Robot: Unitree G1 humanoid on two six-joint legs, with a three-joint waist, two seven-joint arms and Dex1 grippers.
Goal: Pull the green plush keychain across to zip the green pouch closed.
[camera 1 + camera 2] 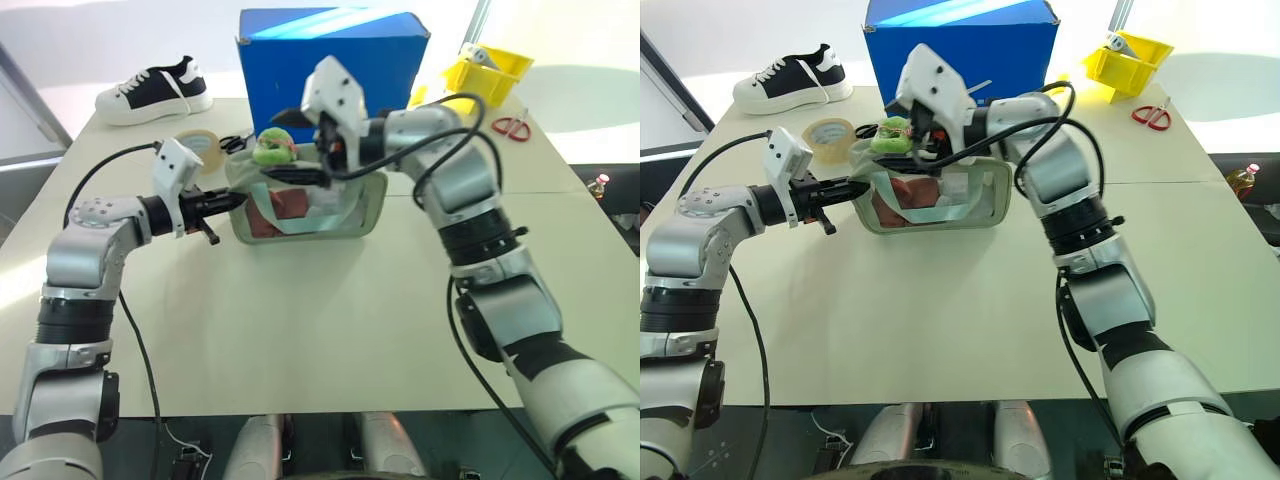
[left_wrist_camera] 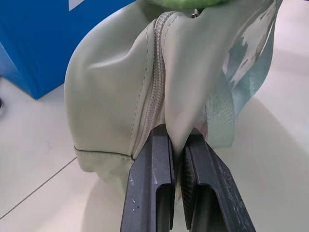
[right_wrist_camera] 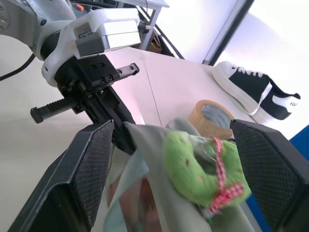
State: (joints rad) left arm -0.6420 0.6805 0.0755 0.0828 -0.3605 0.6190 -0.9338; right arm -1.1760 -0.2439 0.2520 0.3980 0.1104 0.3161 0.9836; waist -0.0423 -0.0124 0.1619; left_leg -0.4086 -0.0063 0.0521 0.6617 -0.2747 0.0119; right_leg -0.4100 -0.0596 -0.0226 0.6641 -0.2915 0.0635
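Left pincer clamped on pouch end, upper centre of frame. Right pincer spread wide, straddling keychain. Next: close squarely on keychain, pull along zip line, hold anchor taut.

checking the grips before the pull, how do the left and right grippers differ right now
The left gripper is shut, its black fingers pinching the end of the pale sage-green soft zip pouch. The right gripper is wide open, its fingers standing either side of the small lime-green fuzzy plush keychain without gripping it. The left one meets the pouch at its end; the right one sits over its top edge. Both have two black fingers.
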